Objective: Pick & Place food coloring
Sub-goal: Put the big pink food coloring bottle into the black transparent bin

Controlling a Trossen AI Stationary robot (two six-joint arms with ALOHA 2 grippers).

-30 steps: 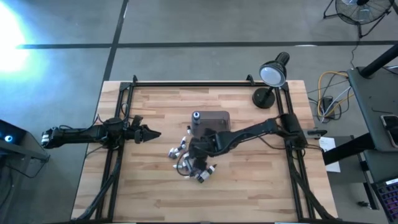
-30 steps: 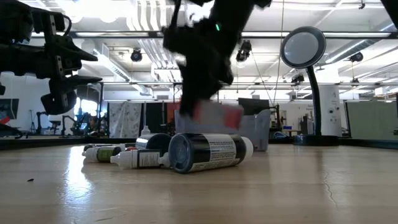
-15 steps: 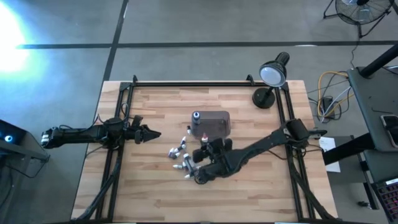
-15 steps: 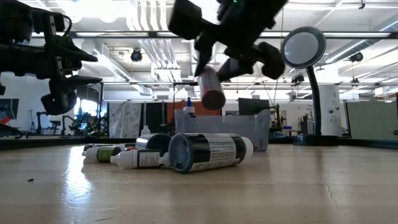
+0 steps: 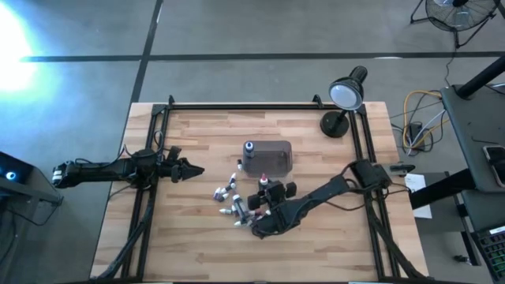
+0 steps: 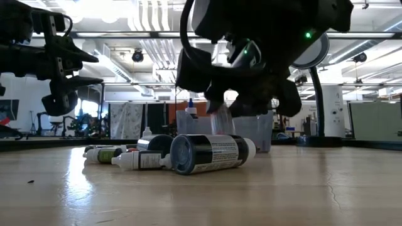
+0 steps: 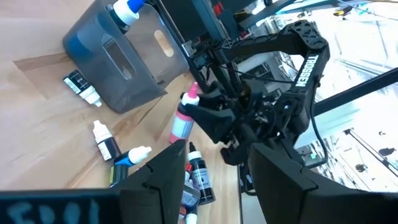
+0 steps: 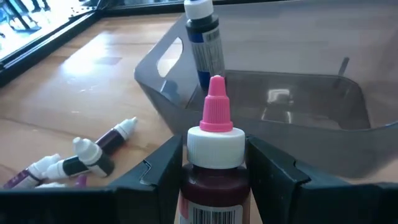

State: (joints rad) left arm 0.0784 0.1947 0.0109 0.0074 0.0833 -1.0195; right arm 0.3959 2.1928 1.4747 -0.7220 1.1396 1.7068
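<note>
A wooden table [image 5: 197,244] holds a smoky-grey translucent tub [image 5: 268,157] near its middle, with 1 blue-and-white dropper bottle [image 8: 204,38] standing upright inside it. The right gripper [image 5: 261,194] is clamped on a pink-capped bottle [image 8: 215,155], held upright above the table just beside the tub. Several more small food coloring bottles [image 5: 230,199] lie scattered on the wood near that gripper. The left gripper [image 5: 192,170] waits over the table's left side, its fingers spread apart and holding nothing.

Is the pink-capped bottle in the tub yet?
No. The right gripper holds the pink-capped bottle upright, short of the tub.
</note>
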